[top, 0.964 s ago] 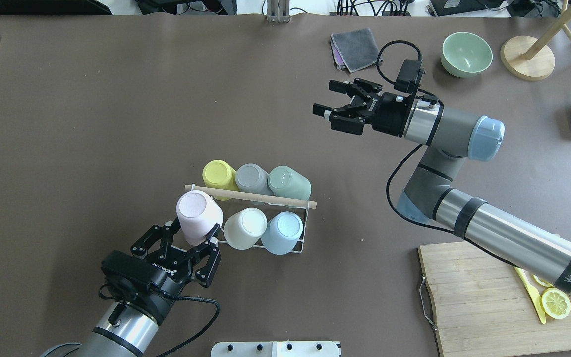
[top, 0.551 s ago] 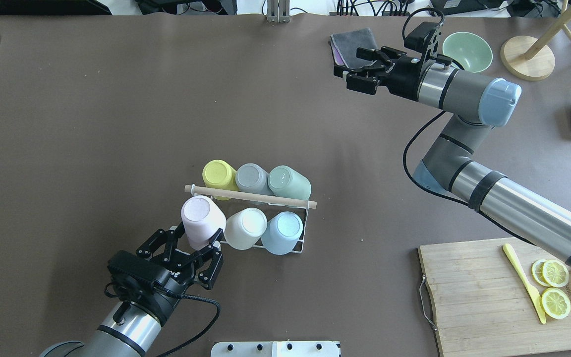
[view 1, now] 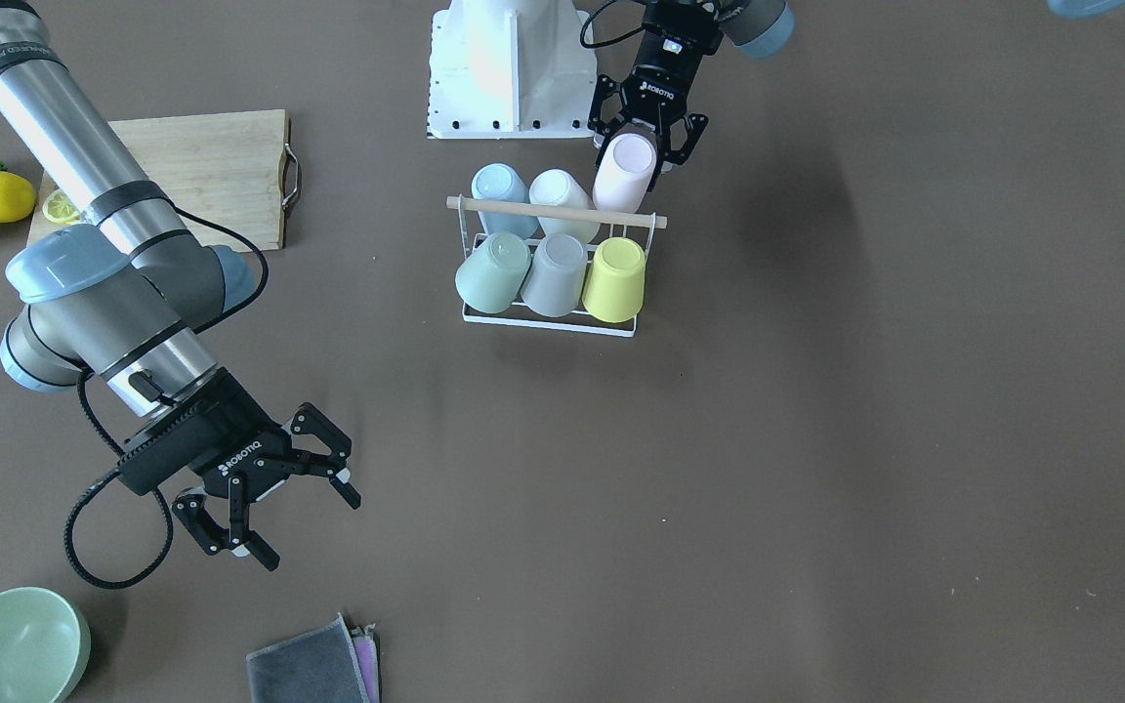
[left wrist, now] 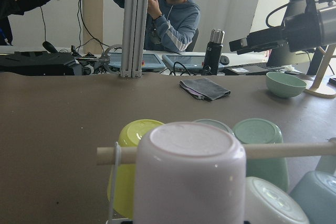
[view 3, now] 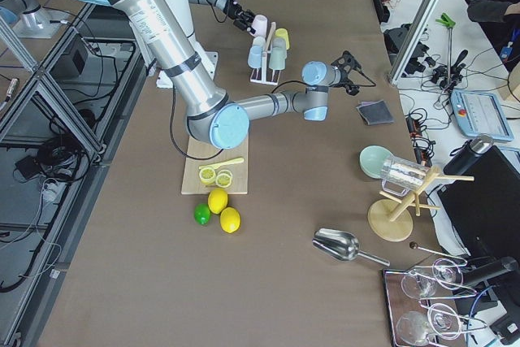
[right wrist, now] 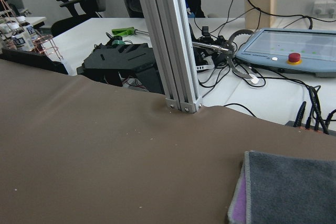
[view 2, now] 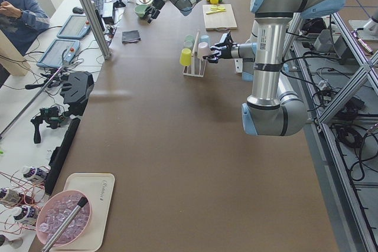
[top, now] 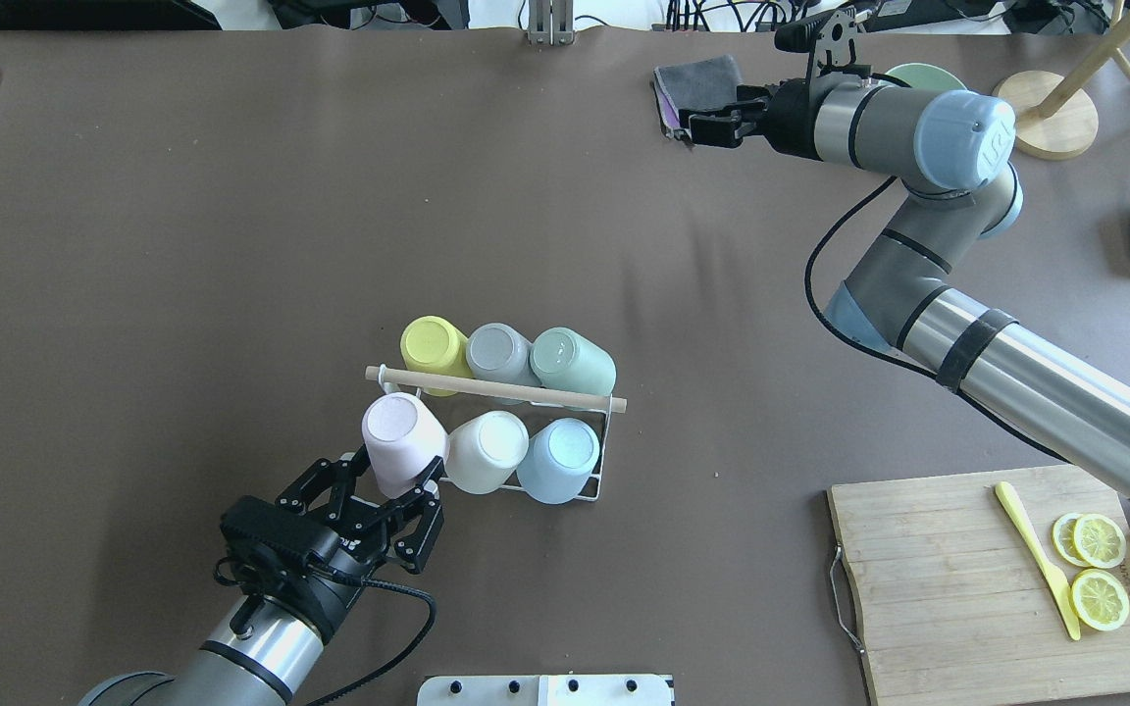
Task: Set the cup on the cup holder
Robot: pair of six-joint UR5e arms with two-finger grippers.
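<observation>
Our left hand (top: 398, 473) grips the pink cup (top: 396, 431), mouth down, axis near upright, on the holder (top: 496, 389); right hand (view 1: 313, 532) gapes empty.

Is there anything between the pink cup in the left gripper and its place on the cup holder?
Nothing visible stands between them. The pink cup, held by the left gripper, is already at the cup holder's one unfilled place, at the end of the row next to the white cup.

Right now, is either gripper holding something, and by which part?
Left gripper holds the pink cup by its sides near the rim; right gripper holds nothing.
</observation>
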